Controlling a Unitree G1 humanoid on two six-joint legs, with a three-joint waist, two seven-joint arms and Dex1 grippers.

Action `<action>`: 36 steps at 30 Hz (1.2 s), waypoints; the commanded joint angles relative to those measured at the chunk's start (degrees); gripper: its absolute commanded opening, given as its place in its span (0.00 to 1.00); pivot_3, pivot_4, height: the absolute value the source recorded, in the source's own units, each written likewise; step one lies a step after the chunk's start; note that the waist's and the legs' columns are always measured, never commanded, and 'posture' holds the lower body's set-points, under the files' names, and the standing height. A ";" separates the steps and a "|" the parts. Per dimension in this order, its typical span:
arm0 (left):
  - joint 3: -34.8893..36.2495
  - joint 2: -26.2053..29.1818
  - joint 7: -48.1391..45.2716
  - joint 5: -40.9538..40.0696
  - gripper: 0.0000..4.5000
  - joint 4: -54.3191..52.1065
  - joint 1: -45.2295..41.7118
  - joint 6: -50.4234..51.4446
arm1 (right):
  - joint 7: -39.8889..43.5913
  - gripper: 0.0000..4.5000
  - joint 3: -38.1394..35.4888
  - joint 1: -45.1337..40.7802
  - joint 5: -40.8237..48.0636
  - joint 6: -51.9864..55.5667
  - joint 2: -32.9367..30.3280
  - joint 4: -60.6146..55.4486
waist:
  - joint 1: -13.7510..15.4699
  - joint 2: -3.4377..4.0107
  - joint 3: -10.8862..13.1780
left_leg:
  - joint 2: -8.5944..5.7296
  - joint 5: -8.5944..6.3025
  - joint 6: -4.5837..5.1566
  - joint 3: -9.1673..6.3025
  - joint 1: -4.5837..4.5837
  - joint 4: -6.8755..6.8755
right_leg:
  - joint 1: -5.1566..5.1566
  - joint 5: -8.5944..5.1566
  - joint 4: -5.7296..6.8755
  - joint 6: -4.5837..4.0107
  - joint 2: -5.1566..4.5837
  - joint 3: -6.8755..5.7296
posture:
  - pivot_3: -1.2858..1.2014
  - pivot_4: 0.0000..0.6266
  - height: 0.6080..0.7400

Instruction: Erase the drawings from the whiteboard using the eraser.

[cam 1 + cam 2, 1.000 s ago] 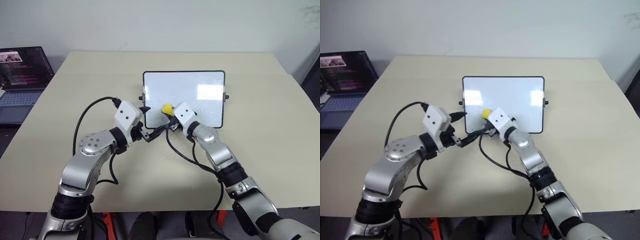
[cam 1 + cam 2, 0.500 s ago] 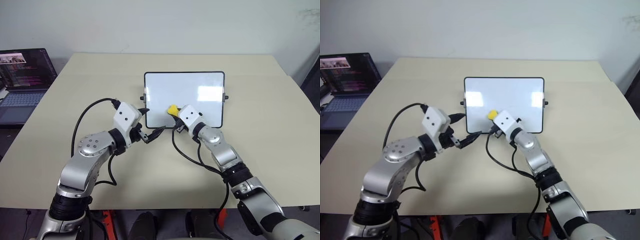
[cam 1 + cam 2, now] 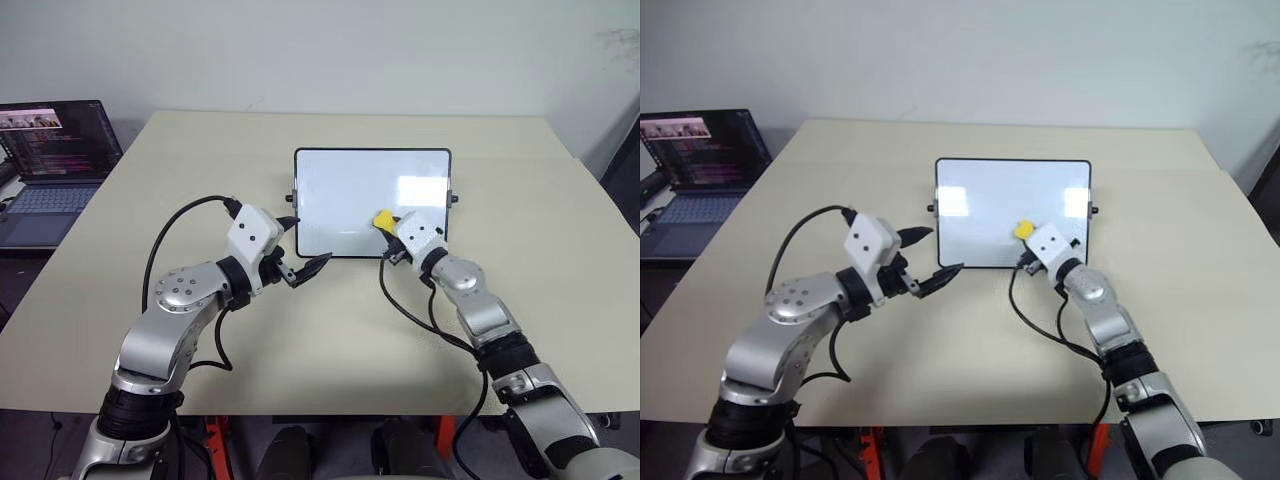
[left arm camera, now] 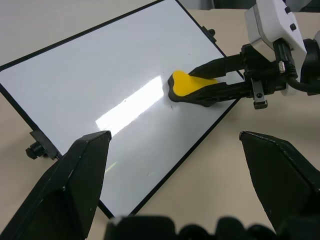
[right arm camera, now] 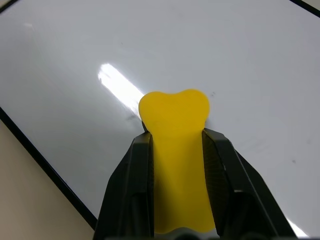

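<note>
1. Head stereo pair: high, looking forward and down; whiteboard (image 3: 372, 203) at frame centre, laptop (image 3: 55, 150) at the left edge.
2. Left wrist camera: close, facing the whiteboard, sharing the eraser (image 4: 187, 86).
3. Right wrist camera: closest, eraser at lower centre.

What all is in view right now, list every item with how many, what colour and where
whiteboard: one, glossy white with thin black frame, standing on the table's middle, far half; no clear drawings visible on it.
eraser: one, yellow with dark underside, on the whiteboard's lower right part, clamped in the right gripper.
table: one, beige, under everything.
laptop: one, dark, screen lit, beside the table's far left corner.
left gripper: one, black fingers, open, at the whiteboard's lower left corner, holding nothing.
right gripper: one, black fingers, shut on the eraser.
</note>
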 commanded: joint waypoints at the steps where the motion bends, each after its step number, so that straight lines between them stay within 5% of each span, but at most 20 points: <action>1: 1.22 0.45 -0.32 -0.33 1.00 -1.20 -1.15 -1.34 | -0.71 0.24 -3.80 2.23 0.09 2.83 -3.51 2.62 | 0.04 0.00 0.00 | 0.00 0.00 0.00 -0.02 0.11 0.00 | 0.11 0.00 -0.02 0.00 0.00 -0.02 | 0.52 0.24 1.00; 10: 1.16 0.42 -0.32 -0.27 1.00 -0.80 -1.52 -1.41 | 0.63 0.24 -5.36 3.09 2.06 6.08 -5.32 -3.85 | -0.01 0.00 0.01 | 0.02 0.00 0.01 -0.02 0.28 -0.04 | 0.26 -0.01 -0.03 0.01 0.00 -0.01 | 0.52 0.24 1.00; 24: 0.82 0.18 -0.23 -0.19 1.00 -0.43 -2.09 -1.49 | 1.05 0.24 -1.52 0.62 3.85 20.51 5.50 -23.11 | -0.17 0.16 0.15 | 0.09 -0.01 -0.07 -0.04 -0.89 -0.31 | -0.92 -0.09 -0.22 -0.05 -0.02 -0.11 | 0.52 0.24 1.00; 36: 0.88 0.49 -0.60 -0.03 1.00 0.30 -2.55 -1.89 | 0.28 0.24 2.97 -1.02 2.45 14.56 11.76 -14.77 | -0.23 0.16 0.16 | 0.08 0.00 -0.09 -0.01 -0.83 -0.73 | -0.97 -0.11 -0.43 -0.07 -0.06 -0.15 | 0.52 0.24 1.00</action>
